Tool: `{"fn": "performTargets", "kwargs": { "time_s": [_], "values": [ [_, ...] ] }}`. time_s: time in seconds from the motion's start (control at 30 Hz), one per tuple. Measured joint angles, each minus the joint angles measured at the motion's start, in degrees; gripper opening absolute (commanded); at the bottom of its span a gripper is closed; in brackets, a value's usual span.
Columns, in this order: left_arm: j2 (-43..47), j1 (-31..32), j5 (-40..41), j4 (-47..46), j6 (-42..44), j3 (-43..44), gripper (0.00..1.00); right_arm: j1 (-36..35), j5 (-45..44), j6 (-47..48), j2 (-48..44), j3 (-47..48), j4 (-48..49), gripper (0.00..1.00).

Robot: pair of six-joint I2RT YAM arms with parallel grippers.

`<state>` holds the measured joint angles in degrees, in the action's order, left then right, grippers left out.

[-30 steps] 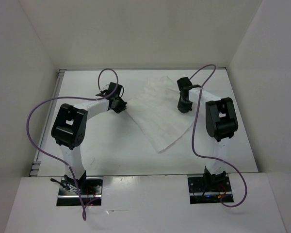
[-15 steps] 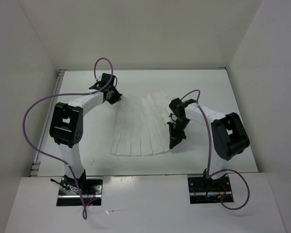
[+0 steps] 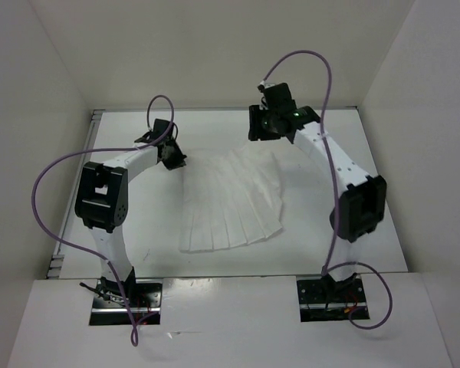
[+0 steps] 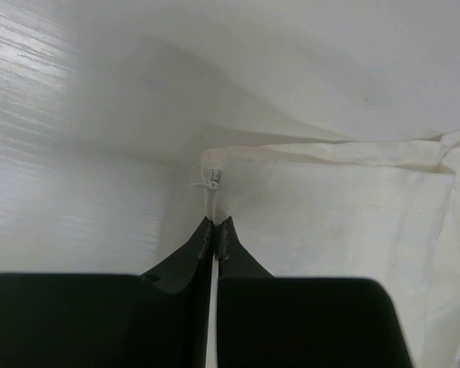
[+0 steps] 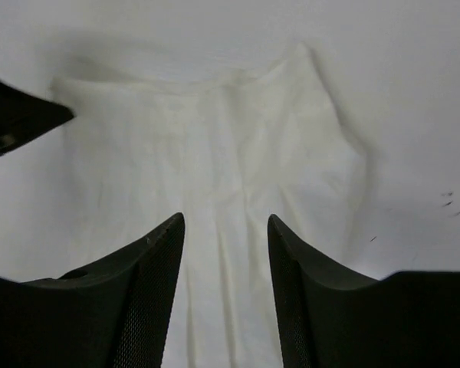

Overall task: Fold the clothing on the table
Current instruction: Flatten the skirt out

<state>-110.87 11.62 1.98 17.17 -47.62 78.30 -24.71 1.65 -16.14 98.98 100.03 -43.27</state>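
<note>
The clothing (image 3: 230,201) is a thin white pleated piece, spread like a fan on the table (image 3: 138,257). My left gripper (image 3: 173,158) is shut on its far-left corner; in the left wrist view the fingers (image 4: 216,226) pinch the hem of the clothing (image 4: 337,207), just below a small tag (image 4: 213,180). My right gripper (image 3: 261,130) hangs raised over the far edge of the cloth, open and empty. In the right wrist view its jaws (image 5: 226,222) stand apart above the clothing (image 5: 215,153).
White walls (image 3: 46,115) close the table in on the left, back and right. Purple cables (image 3: 50,184) loop off both arms. The left gripper's dark tip (image 5: 15,115) shows at the left edge of the right wrist view.
The right gripper dragged the cloth's right side toward the near edge, let it go, opened, and rose to the far side. The cloth now lies fanned out. The left gripper stayed shut.
</note>
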Motion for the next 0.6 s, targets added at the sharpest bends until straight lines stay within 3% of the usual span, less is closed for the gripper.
{"fn": "performTargets", "kwargs": {
  "time_s": [0.27, 0.6],
  "values": [
    [0.0, -2.0, -4.8, 0.0, 2.6, 0.0, 0.0, 0.8, -4.3, 12.7, 22.3, 9.1, 2.2, 0.54],
    [0.0, -2.0, -6.8, -0.2, 4.4, -1.6, 0.0, 5.9, -0.7, 17.8, 34.8, 21.9, 2.4, 0.54]
  ]
}}
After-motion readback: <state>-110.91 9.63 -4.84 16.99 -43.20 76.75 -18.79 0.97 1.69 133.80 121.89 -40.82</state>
